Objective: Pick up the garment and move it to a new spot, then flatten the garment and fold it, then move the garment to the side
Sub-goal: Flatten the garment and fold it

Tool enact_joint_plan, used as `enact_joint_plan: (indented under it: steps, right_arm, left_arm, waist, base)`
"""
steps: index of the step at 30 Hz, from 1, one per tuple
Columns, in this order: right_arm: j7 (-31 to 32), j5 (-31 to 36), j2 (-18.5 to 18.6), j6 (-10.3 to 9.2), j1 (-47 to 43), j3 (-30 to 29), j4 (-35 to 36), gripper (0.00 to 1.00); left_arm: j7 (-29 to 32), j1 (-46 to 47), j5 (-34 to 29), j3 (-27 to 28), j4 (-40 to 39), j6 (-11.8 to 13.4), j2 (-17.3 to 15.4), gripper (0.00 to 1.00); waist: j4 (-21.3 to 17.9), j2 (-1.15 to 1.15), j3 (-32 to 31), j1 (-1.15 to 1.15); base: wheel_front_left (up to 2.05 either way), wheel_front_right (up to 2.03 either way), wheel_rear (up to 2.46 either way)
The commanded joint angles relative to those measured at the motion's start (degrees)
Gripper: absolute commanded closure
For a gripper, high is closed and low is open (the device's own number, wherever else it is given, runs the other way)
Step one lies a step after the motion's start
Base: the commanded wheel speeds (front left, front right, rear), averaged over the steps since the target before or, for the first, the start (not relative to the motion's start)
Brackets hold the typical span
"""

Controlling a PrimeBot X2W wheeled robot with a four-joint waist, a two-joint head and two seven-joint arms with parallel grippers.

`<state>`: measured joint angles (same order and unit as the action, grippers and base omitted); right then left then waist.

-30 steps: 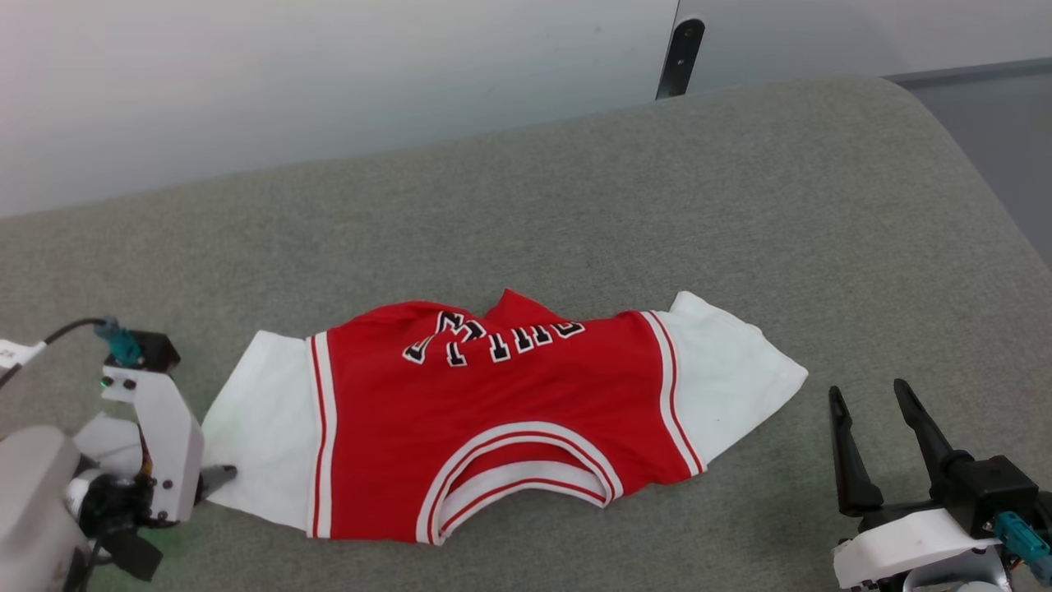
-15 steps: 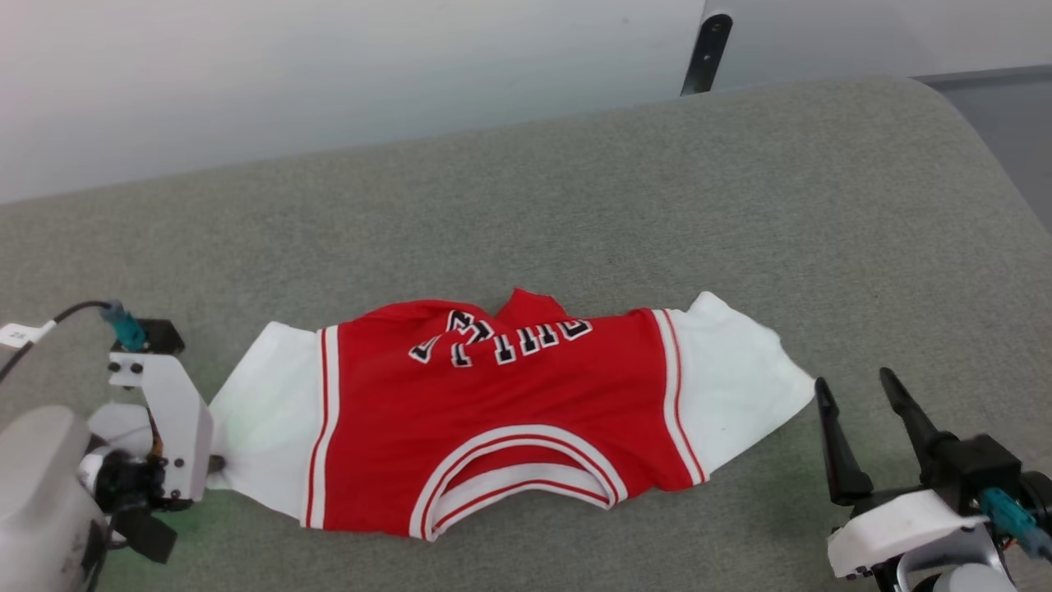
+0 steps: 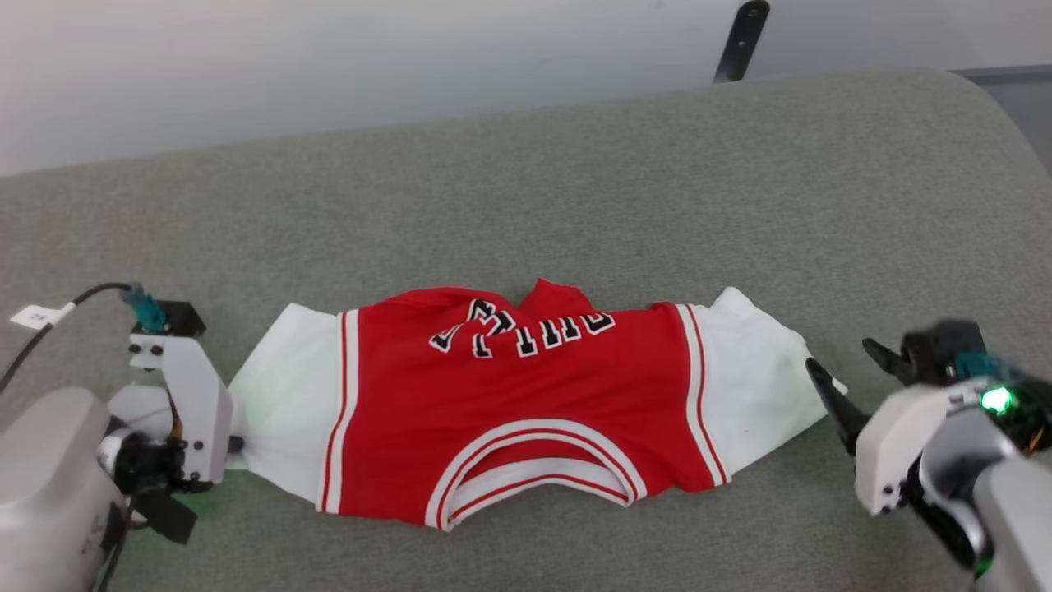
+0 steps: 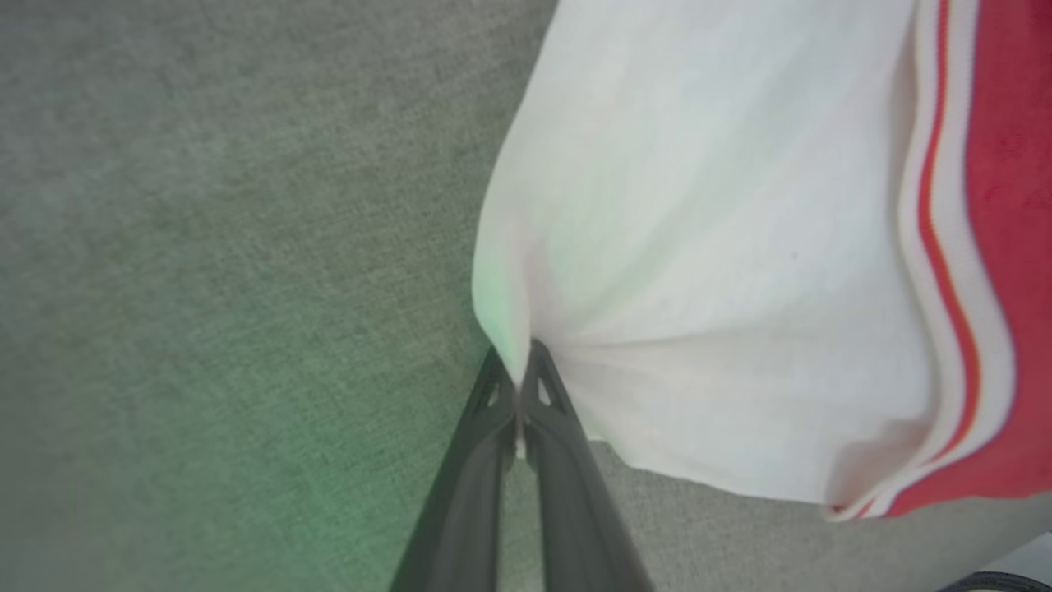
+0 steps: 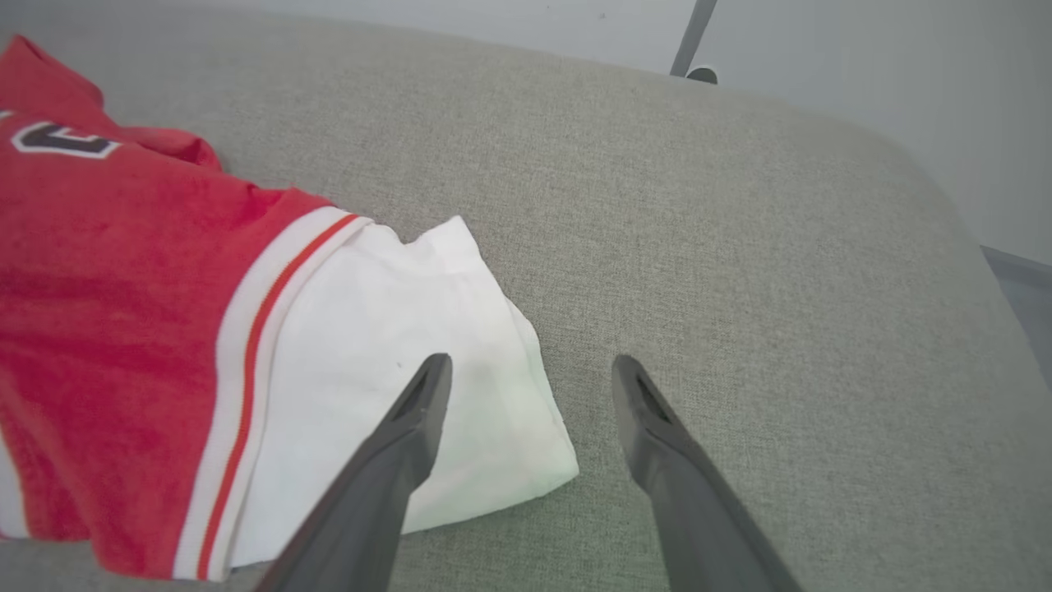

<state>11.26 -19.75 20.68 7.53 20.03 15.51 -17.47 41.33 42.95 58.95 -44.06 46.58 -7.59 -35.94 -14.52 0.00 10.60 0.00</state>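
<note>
The garment [image 3: 526, 395], a red shirt with white short sleeves and black lettering, lies spread on the grey-green table [image 3: 575, 189], collar toward me. Its far hem is folded over the lettering. My left gripper [image 3: 236, 445] sits at the left sleeve's outer edge. In the left wrist view, this gripper [image 4: 519, 372] is shut, pinching the white sleeve [image 4: 699, 247] into a pucker. My right gripper [image 3: 848, 374] hovers open by the right sleeve's tip. In the right wrist view, the right gripper [image 5: 530, 366] straddles the sleeve's outer corner [image 5: 493, 411], one finger above cloth and one above bare table.
A pale wall runs behind the table. A dark bar [image 3: 742, 39] stands against it at the back right. The table's rounded right corner [image 3: 998, 115] drops to a grey floor [image 3: 1031, 90]. Bare table stretches beyond the shirt.
My left gripper closed on the left sleeve's edge. My right gripper turned and moved in toward the right sleeve's tip. The head camera shifted, sliding the scene slightly right.
</note>
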Motion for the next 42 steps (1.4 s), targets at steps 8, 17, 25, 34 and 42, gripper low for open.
enact_joint_plan:
  steps: [8, 17, 25, 34, 42]
  right_arm:
    - [15.59, -9.5, 8.31, -0.09, 8.08, 10.97, -4.29, 0.0]
    - [20.91, -15.76, 10.76, -0.09, 13.25, 16.62, -9.56, 0.0]
    - [22.65, -18.49, 9.46, -0.09, 17.41, 20.23, -16.85, 0.0]
    - [28.67, -24.9, 7.03, -0.09, 19.36, 22.81, -23.5, 0.45]
    - [31.68, -28.33, 8.51, -0.07, 21.13, 23.12, -23.49, 1.0]
  left_arm:
    - [0.32, -2.97, 0.91, -3.31, 0.44, 0.17, 3.18, 1.0]
    - [-0.15, -1.35, 1.53, -4.83, -1.05, 0.16, 3.46, 1.0]
    - [-1.07, 1.22, 2.36, -5.61, -1.64, 0.29, 3.12, 1.0]
    - [-1.69, 2.56, 4.15, -6.41, -0.39, 0.59, 3.07, 1.0]
    - [-1.28, 2.36, 6.72, -6.64, 1.05, 0.56, 3.38, 1.0]
  waist:
    - [2.4, 0.0, 0.01, 0.0]
    - [4.2, 0.0, 1.92, 0.0]
    - [5.19, 0.0, 4.87, 0.0]
    - [5.91, 0.0, 6.26, 0.0]
    - [6.51, 0.0, 4.13, 0.0]
  base:
    - [0.0, 0.0, 0.0]
    - [0.0, 0.0, 0.0]
    - [0.0, 0.0, 0.0]
    - [0.0, 0.0, 0.0]
    - [0.0, 0.0, 0.0]
